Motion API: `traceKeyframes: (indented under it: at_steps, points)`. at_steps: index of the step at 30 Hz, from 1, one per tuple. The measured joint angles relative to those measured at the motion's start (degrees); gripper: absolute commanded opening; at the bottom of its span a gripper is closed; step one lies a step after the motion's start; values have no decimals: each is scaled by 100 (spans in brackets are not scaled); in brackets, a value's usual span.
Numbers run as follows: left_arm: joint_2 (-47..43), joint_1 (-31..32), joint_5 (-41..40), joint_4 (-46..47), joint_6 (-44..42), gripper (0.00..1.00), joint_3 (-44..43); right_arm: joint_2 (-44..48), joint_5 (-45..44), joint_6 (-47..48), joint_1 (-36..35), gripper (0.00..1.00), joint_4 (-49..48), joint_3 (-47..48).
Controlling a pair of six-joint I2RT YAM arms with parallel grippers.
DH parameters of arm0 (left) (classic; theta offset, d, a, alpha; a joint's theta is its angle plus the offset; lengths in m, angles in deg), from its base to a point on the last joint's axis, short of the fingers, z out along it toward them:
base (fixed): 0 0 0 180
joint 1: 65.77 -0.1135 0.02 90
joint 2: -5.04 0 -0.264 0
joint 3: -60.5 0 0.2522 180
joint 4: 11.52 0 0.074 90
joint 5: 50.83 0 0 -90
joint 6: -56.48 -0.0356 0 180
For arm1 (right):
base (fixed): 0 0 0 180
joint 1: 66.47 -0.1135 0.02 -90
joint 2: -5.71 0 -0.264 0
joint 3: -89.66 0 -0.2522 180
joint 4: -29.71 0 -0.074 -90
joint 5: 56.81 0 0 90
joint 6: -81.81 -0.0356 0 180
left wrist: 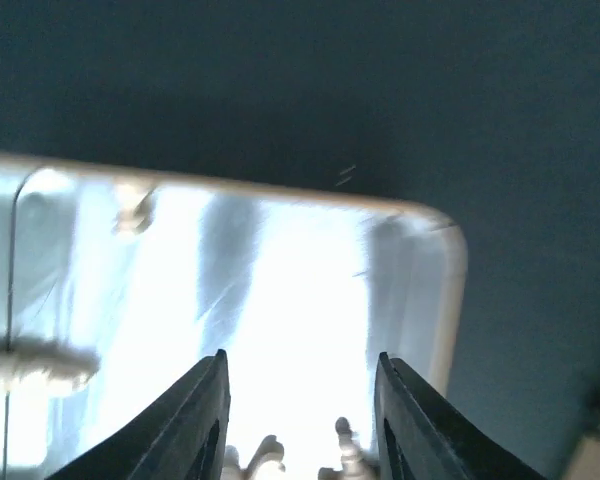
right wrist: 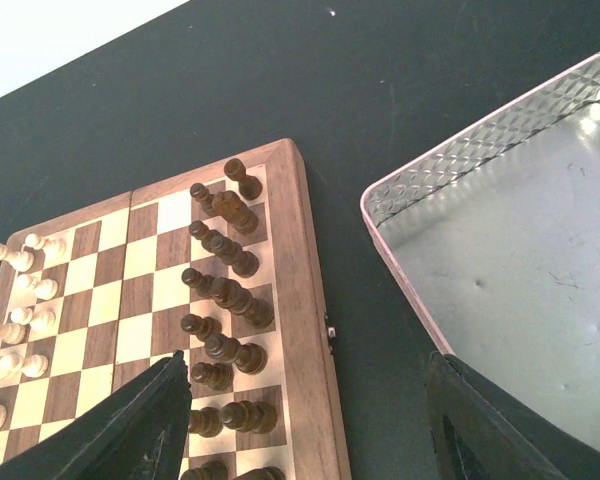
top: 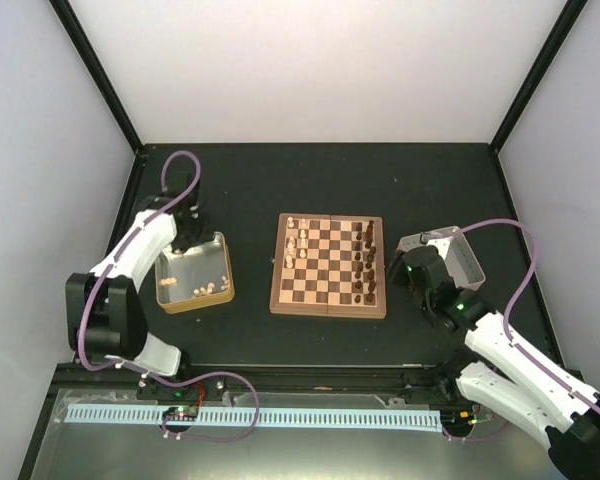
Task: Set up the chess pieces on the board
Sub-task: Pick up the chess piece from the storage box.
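Dark brown chessmen [right wrist: 230,295] stand set on the checkered wooden board [right wrist: 305,260] left of the open-jawed right gripper [right wrist: 305,358]; cream chessmen [left wrist: 40,372] (several) lie in the gold-tan tin [left wrist: 280,280] under the parted, empty left gripper [left wrist: 300,357].

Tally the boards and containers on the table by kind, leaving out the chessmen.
Chessboard: 1
Gold-tan tin: 1
Silver-grey tray: 1
Total: 3
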Motion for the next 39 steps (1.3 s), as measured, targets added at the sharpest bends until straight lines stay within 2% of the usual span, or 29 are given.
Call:
traceKeyframes:
  at_steps: [3,6,14,21,25,35,39]
  points:
    - [-267,-490,46,439,256,35,977,-42,74,-2,0,64,-61,7]
    - [-264,-767,90,704,413,36,1432,-48,129,0,0,64,-98,7]
    - [334,-1215,-111,1325,691,40,1510,-46,214,0,0,63,-177,7]
    - [693,-1364,-431,1781,850,41,1521,55,223,2,0,63,-177,7]
    - [955,-1403,-435,1974,844,34,1515,70,221,2,0,63,-175,11]
    - [992,-1467,-374,2079,807,11,1484,55,227,-2,0,63,-170,61]
    - [964,-1464,-319,2052,828,9,1486,52,258,-2,0,63,-170,63]
